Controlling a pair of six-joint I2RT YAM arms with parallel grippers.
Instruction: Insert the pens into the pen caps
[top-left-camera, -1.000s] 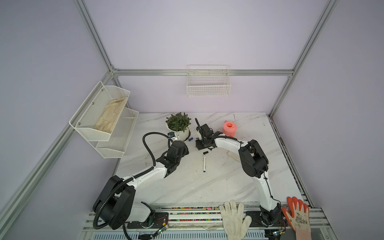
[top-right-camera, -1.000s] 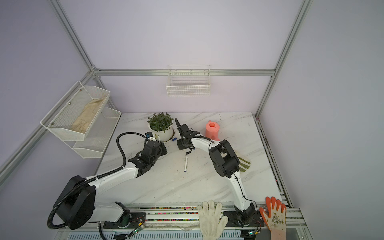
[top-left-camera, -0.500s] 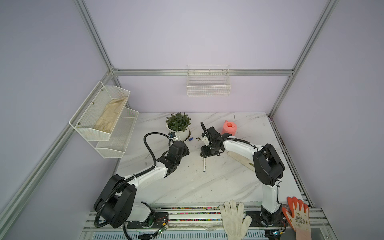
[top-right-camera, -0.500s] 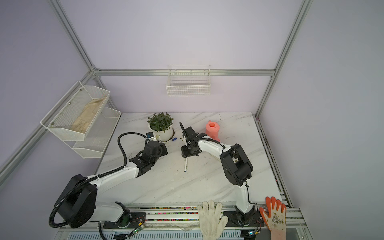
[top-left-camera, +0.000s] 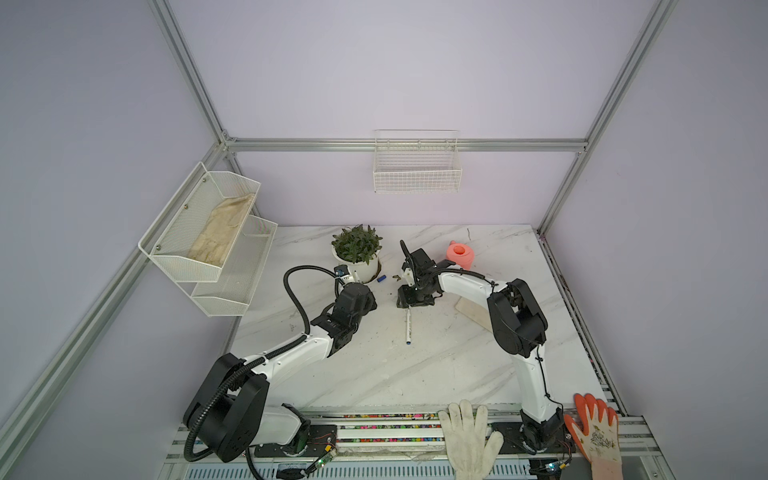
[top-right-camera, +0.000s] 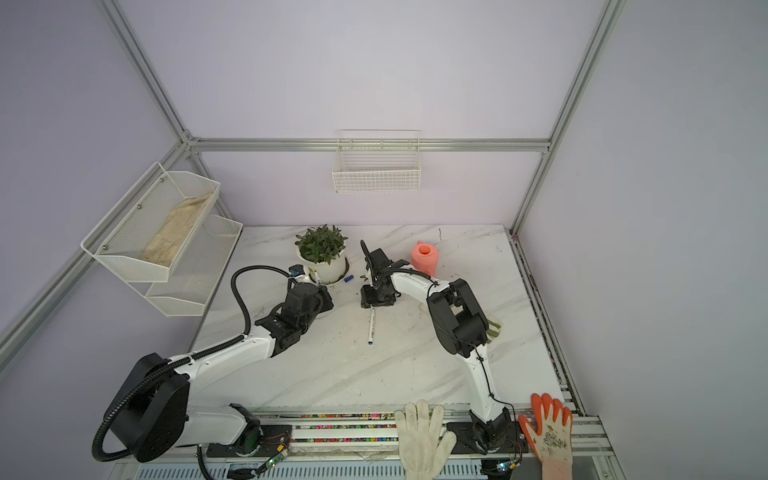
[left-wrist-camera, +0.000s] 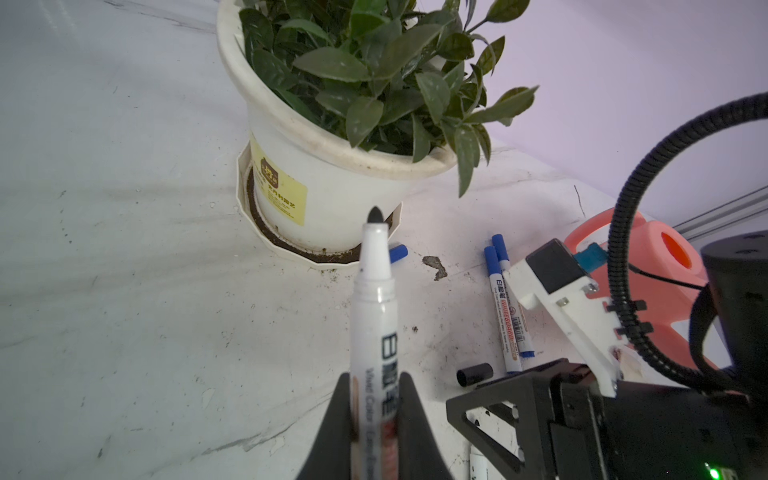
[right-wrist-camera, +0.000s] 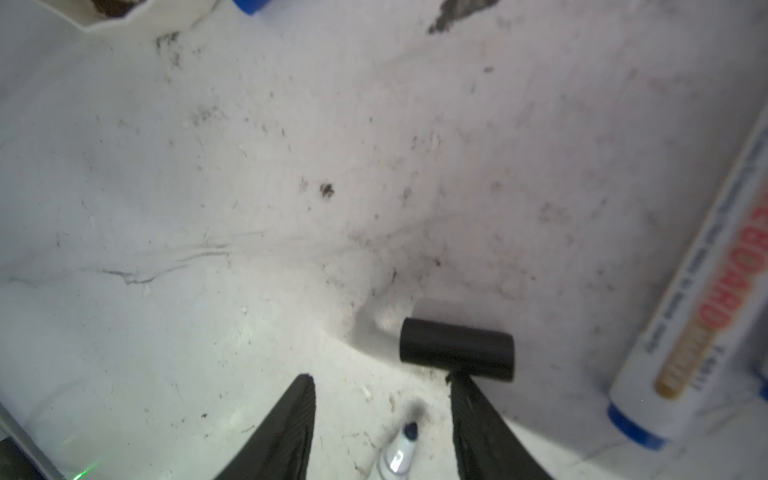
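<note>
My left gripper (left-wrist-camera: 374, 379) is shut on an uncapped white pen (left-wrist-camera: 374, 299) whose black nib points at the plant pot. A blue pen cap (left-wrist-camera: 397, 252) lies just behind it by the pot saucer. Two capped blue pens (left-wrist-camera: 505, 307) lie side by side beyond a black pen cap (left-wrist-camera: 474, 374). My right gripper (right-wrist-camera: 380, 380) is open and low over the table. The black pen cap (right-wrist-camera: 457, 349) lies right at one fingertip (right-wrist-camera: 461, 386). The dark nib of another pen (right-wrist-camera: 401, 451) lies between the fingers. In both top views that pen (top-left-camera: 409, 326) (top-right-camera: 371, 326) runs from the right gripper (top-left-camera: 405, 300) toward the front.
A potted plant (top-left-camera: 356, 253) and a pink watering can (top-left-camera: 459, 255) stand at the back. A brown debris scrap (left-wrist-camera: 434, 266) lies near the pens. A pale flat piece (top-left-camera: 469, 309) lies under the right arm. Two gloves (top-left-camera: 469, 436) (top-left-camera: 594, 432) rest on the front rail.
My right gripper has come forward over the lying pen's end, and its jaws have spread wider. Its elbow swung right. The left arm has held still with its pen.
</note>
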